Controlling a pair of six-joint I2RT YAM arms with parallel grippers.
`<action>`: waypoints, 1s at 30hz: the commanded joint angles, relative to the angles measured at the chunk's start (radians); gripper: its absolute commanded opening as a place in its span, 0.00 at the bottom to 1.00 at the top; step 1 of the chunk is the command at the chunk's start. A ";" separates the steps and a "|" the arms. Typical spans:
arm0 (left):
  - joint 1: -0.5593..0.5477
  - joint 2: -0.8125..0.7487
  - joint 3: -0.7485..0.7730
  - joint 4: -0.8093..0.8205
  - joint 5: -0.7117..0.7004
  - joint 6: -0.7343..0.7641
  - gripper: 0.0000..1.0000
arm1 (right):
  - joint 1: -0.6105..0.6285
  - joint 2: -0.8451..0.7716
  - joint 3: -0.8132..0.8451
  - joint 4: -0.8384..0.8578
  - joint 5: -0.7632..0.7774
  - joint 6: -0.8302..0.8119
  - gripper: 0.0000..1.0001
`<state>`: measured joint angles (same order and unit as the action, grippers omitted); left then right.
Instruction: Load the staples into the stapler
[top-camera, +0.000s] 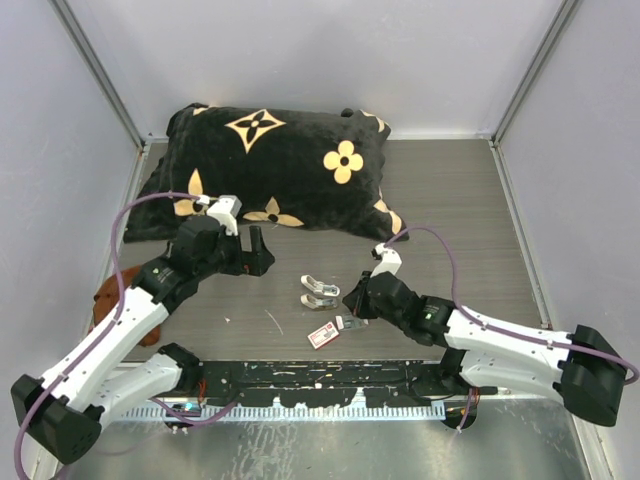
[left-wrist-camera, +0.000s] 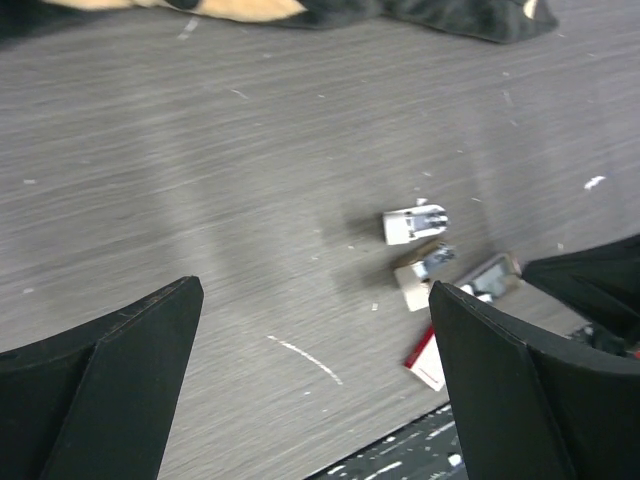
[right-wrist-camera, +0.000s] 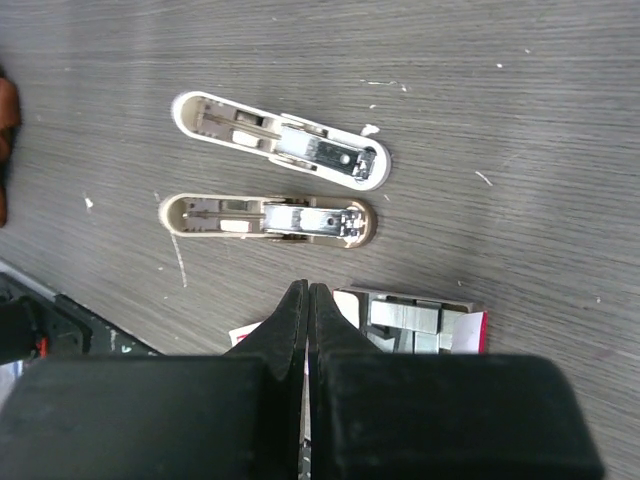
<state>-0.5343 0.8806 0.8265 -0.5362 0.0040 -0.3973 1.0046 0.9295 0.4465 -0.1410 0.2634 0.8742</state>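
There are two small staplers, one white stapler (right-wrist-camera: 280, 140) and one beige stapler (right-wrist-camera: 265, 217). One grey staple tray (right-wrist-camera: 400, 297) holds staple strips (right-wrist-camera: 420, 318) packed too closely to count, and there is one red-and-white box (top-camera: 322, 335). One black pillow (top-camera: 270, 165) shows at least five gold motifs (top-camera: 343, 160), some cut off at its edges. One thin pale sliver (left-wrist-camera: 305, 358) lies loose, and there is one brown object (top-camera: 103, 300). Two arms show, the left arm (top-camera: 100, 350) and the right arm (top-camera: 500, 340). They carry two grippers, the left gripper (left-wrist-camera: 315, 400) and the right gripper (right-wrist-camera: 307, 300), and two purple cables, the left cable (top-camera: 130, 215) and the right cable (top-camera: 450, 260).
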 joint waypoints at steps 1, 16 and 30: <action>0.005 0.063 0.004 0.109 0.182 -0.087 1.00 | -0.002 0.071 0.022 0.099 0.042 0.033 0.01; -0.020 0.286 0.086 0.126 0.319 -0.055 0.95 | 0.004 0.053 0.055 -0.169 -0.022 -0.042 0.29; -0.052 0.451 0.105 0.149 0.372 -0.072 0.90 | 0.024 0.098 0.032 -0.146 -0.107 -0.048 0.34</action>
<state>-0.5842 1.3537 0.9104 -0.4297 0.3458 -0.4641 1.0130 1.0065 0.4725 -0.3111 0.1841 0.8330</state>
